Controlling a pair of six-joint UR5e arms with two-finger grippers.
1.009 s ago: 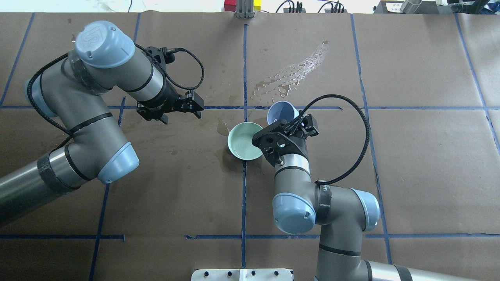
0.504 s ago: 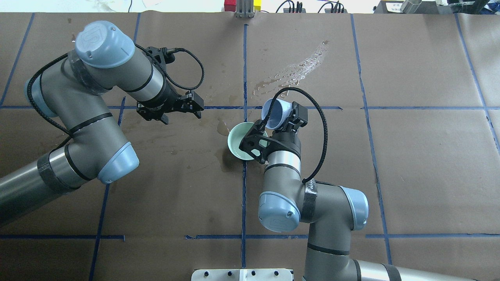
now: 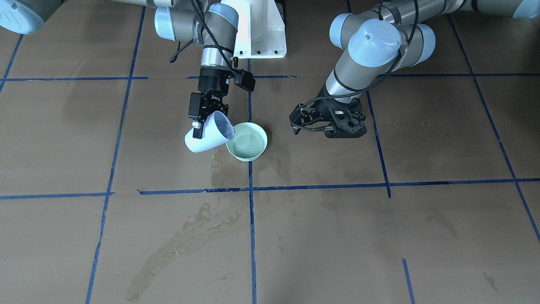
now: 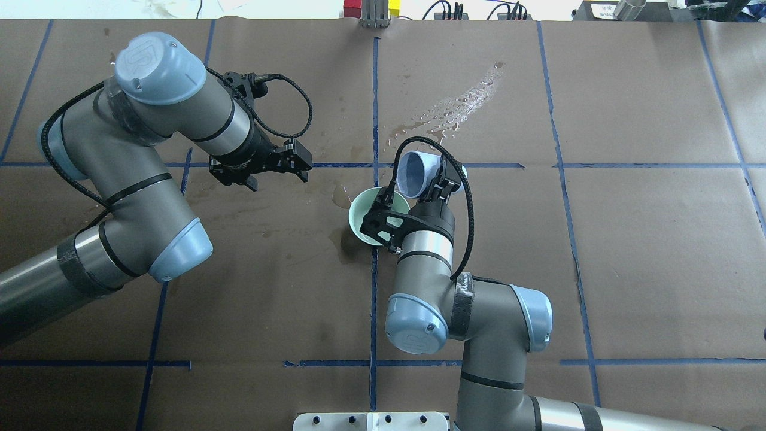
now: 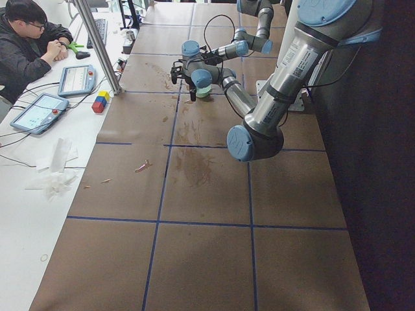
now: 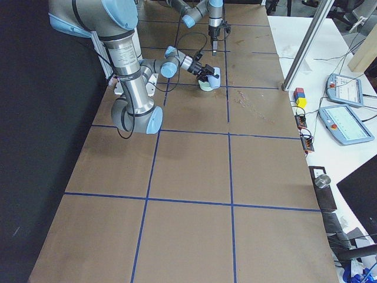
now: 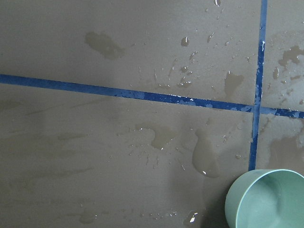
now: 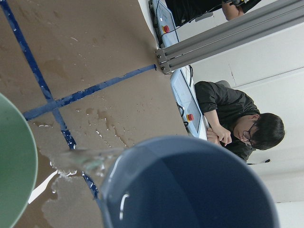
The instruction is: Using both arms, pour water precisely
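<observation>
My right gripper (image 4: 435, 183) is shut on a pale blue cup (image 4: 414, 173), which is tipped on its side with its mouth toward a mint-green bowl (image 4: 362, 216). In the front view the cup (image 3: 206, 138) leans its lip over the rim of the bowl (image 3: 247, 143). A thin stream of water (image 8: 85, 160) leaves the cup's lip (image 8: 142, 156) toward the bowl's rim (image 8: 19, 161). A shallow pool of water (image 3: 248, 142) glints inside the bowl. My left gripper (image 4: 278, 175) hangs open and holds nothing, a short way left of the bowl.
A glossy spill (image 4: 458, 108) lies on the brown paper beyond the cup, and wet patches (image 7: 204, 156) ring the bowl (image 7: 268, 202). A person (image 5: 26, 39) sits at the far table edge beside tablets (image 5: 74, 79) and coloured blocks (image 5: 100, 102).
My right arm has edged left and rolled its wrist, tipping the cup further toward the bowl. The left arm has not moved.
</observation>
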